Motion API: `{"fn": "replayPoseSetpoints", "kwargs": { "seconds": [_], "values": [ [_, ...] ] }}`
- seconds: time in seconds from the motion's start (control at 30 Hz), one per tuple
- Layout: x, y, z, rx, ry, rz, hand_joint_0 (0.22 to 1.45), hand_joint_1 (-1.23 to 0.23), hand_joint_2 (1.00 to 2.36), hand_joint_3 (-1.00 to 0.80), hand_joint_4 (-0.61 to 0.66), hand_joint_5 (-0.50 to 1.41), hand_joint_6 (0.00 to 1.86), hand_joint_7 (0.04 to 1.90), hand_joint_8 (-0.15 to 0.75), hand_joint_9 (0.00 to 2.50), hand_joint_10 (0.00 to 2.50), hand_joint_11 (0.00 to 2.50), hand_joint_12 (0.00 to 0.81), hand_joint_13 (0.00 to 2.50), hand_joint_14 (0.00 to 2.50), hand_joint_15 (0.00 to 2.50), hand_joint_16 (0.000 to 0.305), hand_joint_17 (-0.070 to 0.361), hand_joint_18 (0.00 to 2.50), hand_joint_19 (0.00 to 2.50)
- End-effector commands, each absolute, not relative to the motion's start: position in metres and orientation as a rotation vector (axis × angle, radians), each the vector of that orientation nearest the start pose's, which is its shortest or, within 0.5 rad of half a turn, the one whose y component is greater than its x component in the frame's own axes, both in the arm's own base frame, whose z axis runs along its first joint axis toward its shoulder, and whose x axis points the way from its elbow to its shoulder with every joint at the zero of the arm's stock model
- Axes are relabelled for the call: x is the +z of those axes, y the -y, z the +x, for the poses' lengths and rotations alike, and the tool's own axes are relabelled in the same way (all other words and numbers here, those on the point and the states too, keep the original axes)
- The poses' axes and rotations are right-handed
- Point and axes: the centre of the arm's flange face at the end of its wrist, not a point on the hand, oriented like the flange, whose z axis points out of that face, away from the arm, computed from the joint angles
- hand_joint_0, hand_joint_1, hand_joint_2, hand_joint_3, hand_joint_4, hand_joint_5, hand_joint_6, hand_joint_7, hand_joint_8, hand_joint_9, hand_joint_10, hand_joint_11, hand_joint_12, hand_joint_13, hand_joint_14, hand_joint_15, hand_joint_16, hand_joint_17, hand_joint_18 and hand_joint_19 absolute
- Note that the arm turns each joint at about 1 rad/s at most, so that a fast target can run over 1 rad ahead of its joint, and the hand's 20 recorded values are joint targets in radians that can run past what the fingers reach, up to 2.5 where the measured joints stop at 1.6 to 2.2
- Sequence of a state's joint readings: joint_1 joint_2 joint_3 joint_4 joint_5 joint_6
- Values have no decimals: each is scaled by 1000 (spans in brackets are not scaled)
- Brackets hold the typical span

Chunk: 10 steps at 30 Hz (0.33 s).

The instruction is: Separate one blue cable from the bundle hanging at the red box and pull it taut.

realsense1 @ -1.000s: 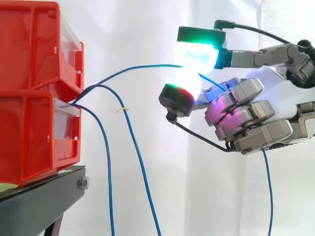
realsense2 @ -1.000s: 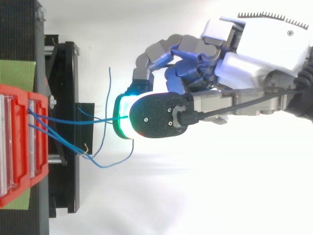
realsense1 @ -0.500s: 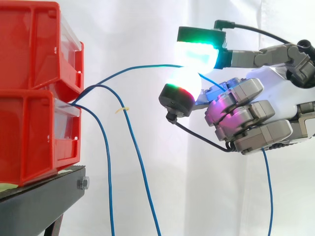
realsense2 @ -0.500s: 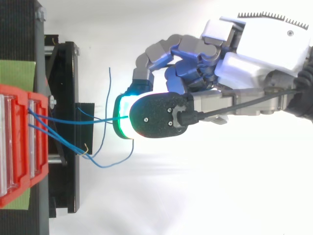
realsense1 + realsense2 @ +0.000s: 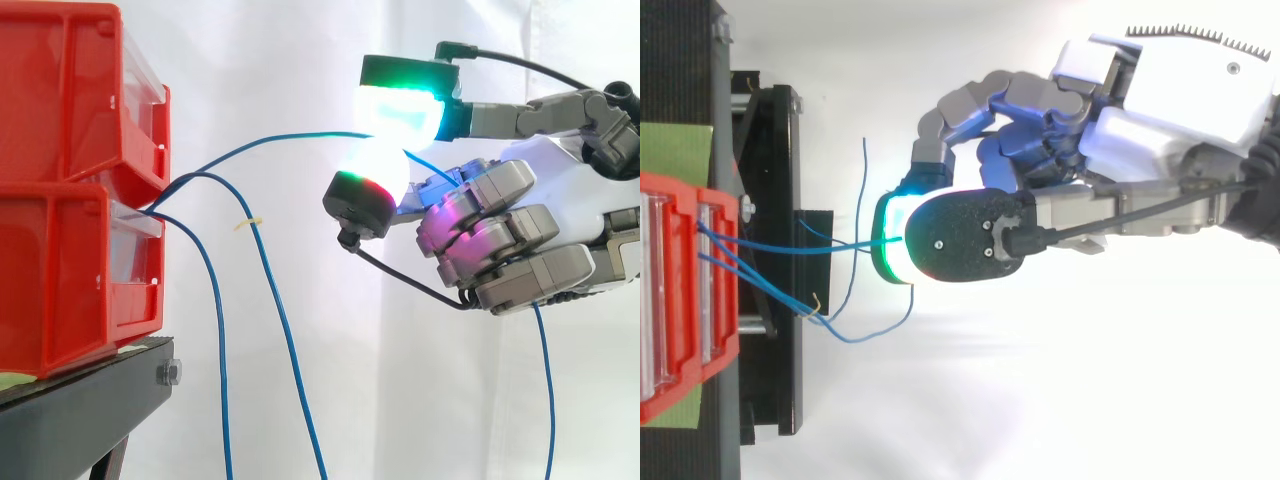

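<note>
Blue cable (image 5: 270,141): leaves the front of the red bins at the seam between the two. It rises away from them in a shallow bow and ends in the hand's pinch, well out from the bins. Past the pinch it passes behind the hand, and a blue length hangs straight down on the far side from the bins.
White curtain (image 5: 260,60): backdrop behind the bins and all else.
Red bins (image 5: 60,280): two, stacked one on the other, with clear fronts facing the hand.
Black stand (image 5: 80,410): directly under the bins, its edge jutting slightly past their fronts.
Green sheet (image 5: 675,150): lies flat beneath the bins, on the stand.
Hand (image 5: 500,240): well apart from the bins, level with the upper one. It is closed on the blue cable, which is nipped between two glowing pads (image 5: 402,105). The upper pad is green and cyan, the lower one white. The remaining fingers are curled in toward the palm.
Two other blue cables (image 5: 290,350): come out of the same seam of the bins and droop down past the stand's edge, slack, between bins and hand.
Pale tie (image 5: 248,222): a small knot on the slack cable farther from the bins, near their lower front.
</note>
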State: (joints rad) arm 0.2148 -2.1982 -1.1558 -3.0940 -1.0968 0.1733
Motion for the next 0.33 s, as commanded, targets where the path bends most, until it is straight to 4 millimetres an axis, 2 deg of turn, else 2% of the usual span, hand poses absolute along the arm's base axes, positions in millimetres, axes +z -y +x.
{"fn": "replayPoseSetpoints", "kwargs": {
  "seconds": [0.0,0.3],
  "values": [
    [311,25,726,1021,-1040,1507,678,-670,1019,-205,74,-168,994,974,287,558,2500,997,323,712,2500,1436,29,66,1345,2061],
    [311,25,726,1021,-1040,1507,678,-670,1019,-204,74,-168,993,983,287,557,2500,1005,322,713,2500,1413,30,68,1344,2053]
  ]
}}
